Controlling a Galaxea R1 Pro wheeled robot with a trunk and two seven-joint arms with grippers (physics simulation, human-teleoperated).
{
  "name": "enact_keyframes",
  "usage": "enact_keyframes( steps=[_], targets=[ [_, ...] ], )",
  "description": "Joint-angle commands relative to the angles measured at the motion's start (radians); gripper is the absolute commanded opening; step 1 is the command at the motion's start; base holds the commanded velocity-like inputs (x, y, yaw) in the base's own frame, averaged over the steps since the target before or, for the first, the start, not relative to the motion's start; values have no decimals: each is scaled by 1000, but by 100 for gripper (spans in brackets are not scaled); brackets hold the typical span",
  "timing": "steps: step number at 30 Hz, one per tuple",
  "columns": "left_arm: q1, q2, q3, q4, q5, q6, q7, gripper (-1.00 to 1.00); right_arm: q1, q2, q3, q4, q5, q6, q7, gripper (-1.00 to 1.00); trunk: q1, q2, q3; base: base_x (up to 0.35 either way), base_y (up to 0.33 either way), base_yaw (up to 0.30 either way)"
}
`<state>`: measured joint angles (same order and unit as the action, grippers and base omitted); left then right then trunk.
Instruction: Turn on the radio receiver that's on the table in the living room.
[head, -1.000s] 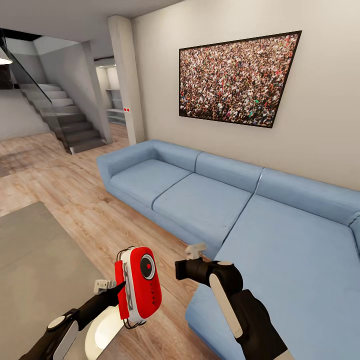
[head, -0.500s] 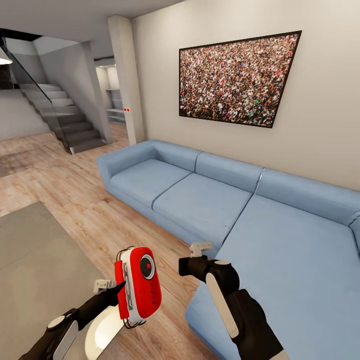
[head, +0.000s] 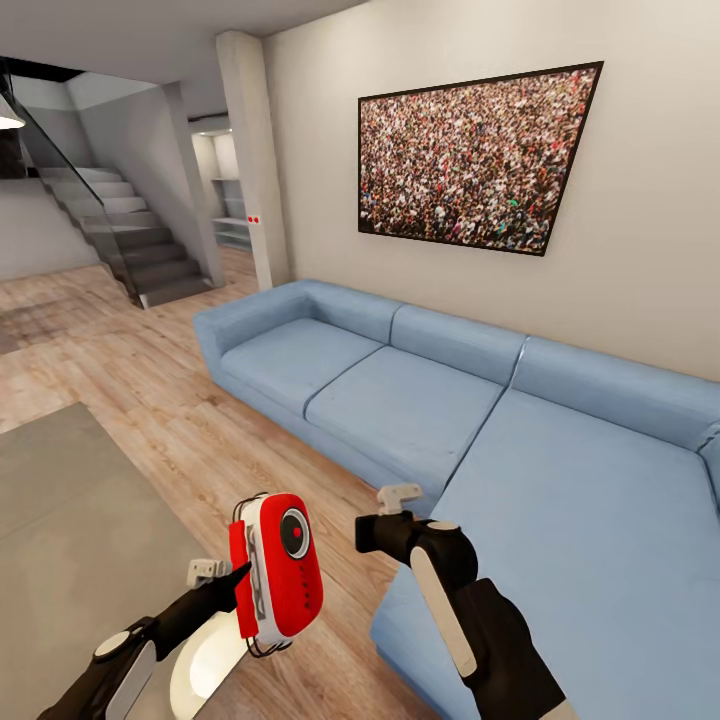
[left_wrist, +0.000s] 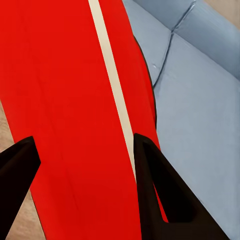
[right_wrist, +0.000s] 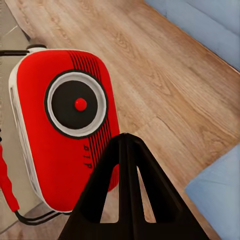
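Note:
The radio receiver (head: 285, 575) is a glossy red box with a black-and-white round dial, held upright in the air above the wood floor. My left gripper (head: 235, 578) is shut on its side, and its black fingers (left_wrist: 155, 190) span the red body (left_wrist: 65, 100) with its pale stripe. My right gripper (head: 359, 533) hovers just right of the radio, a small gap away, with its fingers pressed together. In the right wrist view the shut tips (right_wrist: 125, 136) point at the radio's face (right_wrist: 65, 130), below the dial's red button. The grey table (head: 70, 530) lies at lower left.
A light-blue L-shaped sofa (head: 420, 400) runs along the beige wall and wraps round on the right, close to my right arm. The black-framed crowd photograph (head: 475, 155) hangs above it. Stairs (head: 120, 240) and a pillar (head: 255, 160) stand at the back left across open plank floor.
My right gripper has risen slightly and shifted a little to the right. The radio and left gripper have stayed put.

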<state>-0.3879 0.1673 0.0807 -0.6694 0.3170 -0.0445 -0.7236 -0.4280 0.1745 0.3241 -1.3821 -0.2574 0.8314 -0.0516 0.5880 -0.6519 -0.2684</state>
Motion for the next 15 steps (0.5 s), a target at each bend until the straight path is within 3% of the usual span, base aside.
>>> enact_keyframes(
  steps=[1,4,7,9,11,15],
  targets=[
    [0,-1,1,-1,4,-2,2,-100,0,0,0,0,0,0,1,-100,0,0,0,0,0,0],
    [0,0,1,-1,4,-2,-6,-100,0,0,1,1,-3,0,38,-100,0,0,0,0,0,0],
    [0,0,1,-1,4,-2,-37,-100,0,0,-1,12,-45,6,175,-100,0,0,0,0,0,0],
    [0,1,1,-1,4,4,-47,-100,0,0,-1,26,-63,8,231,-100,0,0,0,0,0,0],
    [0,17,3,-1,5,59,-90,-100,0,0,-2,36,-74,9,263,-100,0,0,0,0,0,0],
    [0,23,22,-1,12,87,-166,-100,0,0,-1,42,-79,8,278,-100,0,0,0,0,0,0]
  ],
)
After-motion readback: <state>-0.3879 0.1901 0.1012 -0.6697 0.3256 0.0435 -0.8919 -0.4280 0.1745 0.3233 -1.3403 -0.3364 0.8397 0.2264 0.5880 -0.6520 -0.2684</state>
